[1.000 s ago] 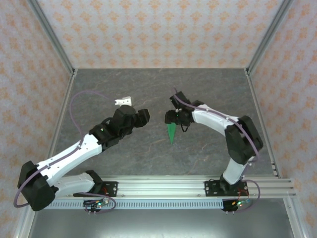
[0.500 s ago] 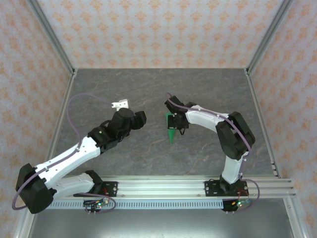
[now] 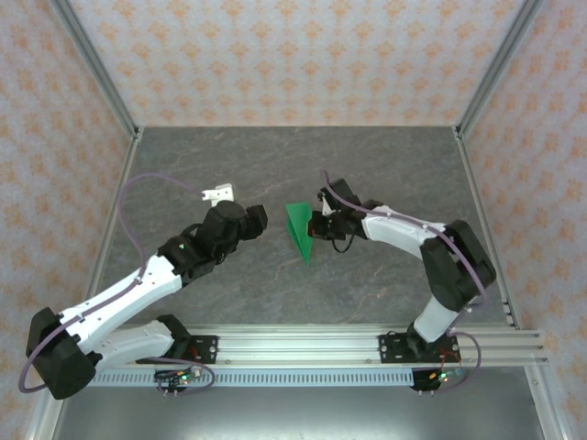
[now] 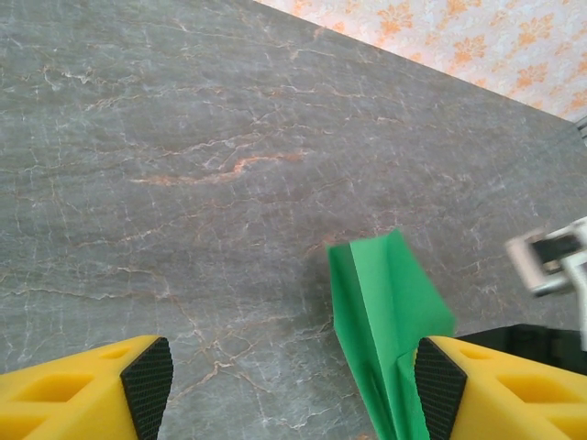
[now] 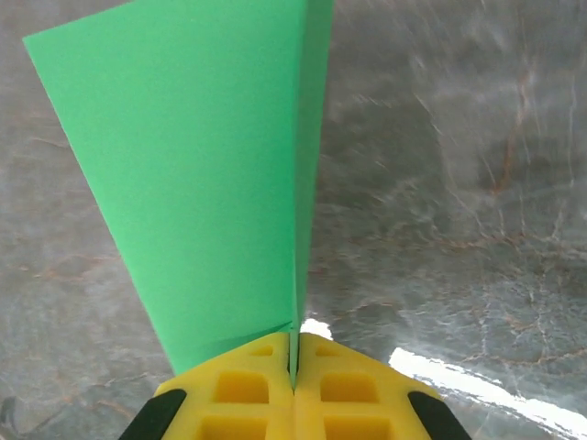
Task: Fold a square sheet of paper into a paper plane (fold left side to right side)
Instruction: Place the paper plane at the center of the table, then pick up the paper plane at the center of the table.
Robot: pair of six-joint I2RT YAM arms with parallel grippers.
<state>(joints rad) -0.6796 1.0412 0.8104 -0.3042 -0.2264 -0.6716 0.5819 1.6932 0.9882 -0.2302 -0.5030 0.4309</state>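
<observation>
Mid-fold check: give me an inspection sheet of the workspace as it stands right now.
Surface: grey marbled table.
Job's things: green paper plane, folded to a point, at mid-table.
Clutter: nothing seen.
Grippers: right gripper jaws shut on the plane's folded edge; left gripper jaws open, well above the table to the left of the plane, holding nothing.
Cables: purple cable loops off the left arm; another cable runs along the right arm; neither lies on the paper.
Surroundings: orange-patterned walls, metal frame posts, mounting rail at the near edge.
</observation>
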